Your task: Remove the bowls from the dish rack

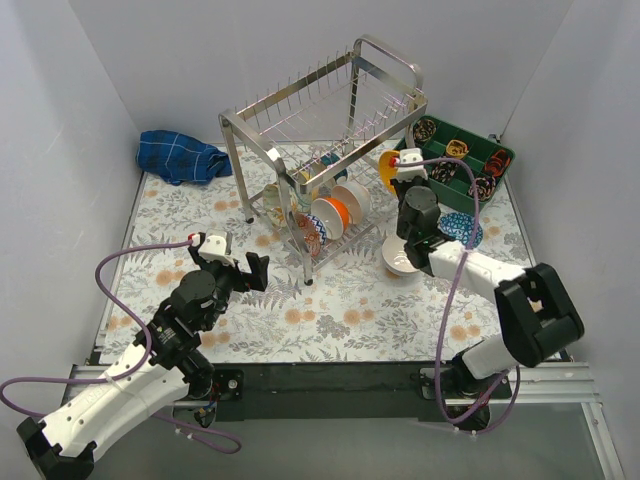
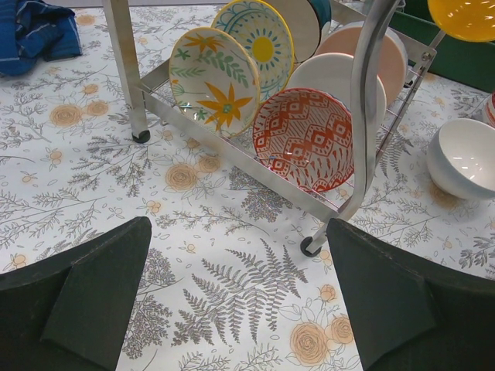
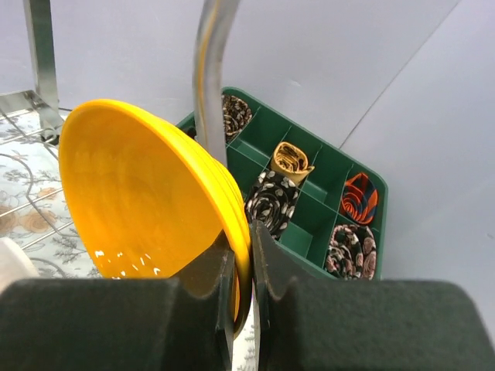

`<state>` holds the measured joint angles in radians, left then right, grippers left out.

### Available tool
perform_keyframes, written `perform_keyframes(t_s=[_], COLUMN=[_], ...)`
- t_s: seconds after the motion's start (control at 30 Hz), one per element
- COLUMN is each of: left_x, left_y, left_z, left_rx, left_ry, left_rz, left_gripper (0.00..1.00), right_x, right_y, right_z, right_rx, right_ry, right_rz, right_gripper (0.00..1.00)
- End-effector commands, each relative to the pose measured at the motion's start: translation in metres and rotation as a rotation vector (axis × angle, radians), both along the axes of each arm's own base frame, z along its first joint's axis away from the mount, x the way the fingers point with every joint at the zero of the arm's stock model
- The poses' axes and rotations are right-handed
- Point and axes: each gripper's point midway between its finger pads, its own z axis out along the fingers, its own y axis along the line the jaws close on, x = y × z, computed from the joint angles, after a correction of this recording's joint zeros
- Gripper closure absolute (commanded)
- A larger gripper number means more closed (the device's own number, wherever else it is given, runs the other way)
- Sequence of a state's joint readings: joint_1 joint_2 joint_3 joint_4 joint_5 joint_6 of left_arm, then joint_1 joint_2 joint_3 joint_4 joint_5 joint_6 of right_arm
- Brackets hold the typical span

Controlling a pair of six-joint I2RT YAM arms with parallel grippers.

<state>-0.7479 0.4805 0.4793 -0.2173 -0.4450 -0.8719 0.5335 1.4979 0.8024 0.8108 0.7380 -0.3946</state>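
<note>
No readable text, labels or numbers anywhere (bowls (image 2: 309,139) carry only patterns).

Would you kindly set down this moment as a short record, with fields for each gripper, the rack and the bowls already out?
left gripper: open, empty, above the table in front of the rack
right gripper: shut on the rim of the yellow bowl, at the rack's right end
dish rack: lower tier holds several bowls on edge, among them the red-and-white bowl
bowls out: white bowl and blue patterned bowl, both on the table
green tray: right of the rack
</note>
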Motion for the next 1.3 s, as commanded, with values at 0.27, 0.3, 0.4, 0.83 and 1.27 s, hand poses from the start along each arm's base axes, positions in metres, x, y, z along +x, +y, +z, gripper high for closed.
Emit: perform_keyframes(t_s=[0.27, 0.3, 0.4, 0.83, 1.27], left_x=[0.001, 0.001, 0.002, 0.005, 0.006], left_y=[0.0, 0.0, -0.001, -0.002, -0.002], left_z=[0.006, 0.004, 0.004, -0.001, -0.003], left_rx=[-0.006, -0.002, -0.001, 0.017, 0.021], left_ry=[-0.002, 0.002, 0.004, 0.019, 0.023], left_rz=[-0.001, -0.001, -0.004, 0.005, 0.005], left_gripper=[0.02, 0.02, 0.02, 0.02, 0.02], right_x=[-0.091, -0.102, -0.129, -0.21, -0.219], right_y=[0.038, 0.041, 0.063, 0.116, 0.122], right_z=[-0.029, -0.043, -0.065, -0.155, -0.185], right_rx=[0.348, 0.348, 0.419, 0.582, 0.543], right_ry=[0.401, 0.477, 0.622, 1.012, 1.081], right_rz=[0.31, 0.333, 0.45, 0.683, 0.676], right_gripper=[0.99, 0.99, 0.99, 0.99, 0.75])
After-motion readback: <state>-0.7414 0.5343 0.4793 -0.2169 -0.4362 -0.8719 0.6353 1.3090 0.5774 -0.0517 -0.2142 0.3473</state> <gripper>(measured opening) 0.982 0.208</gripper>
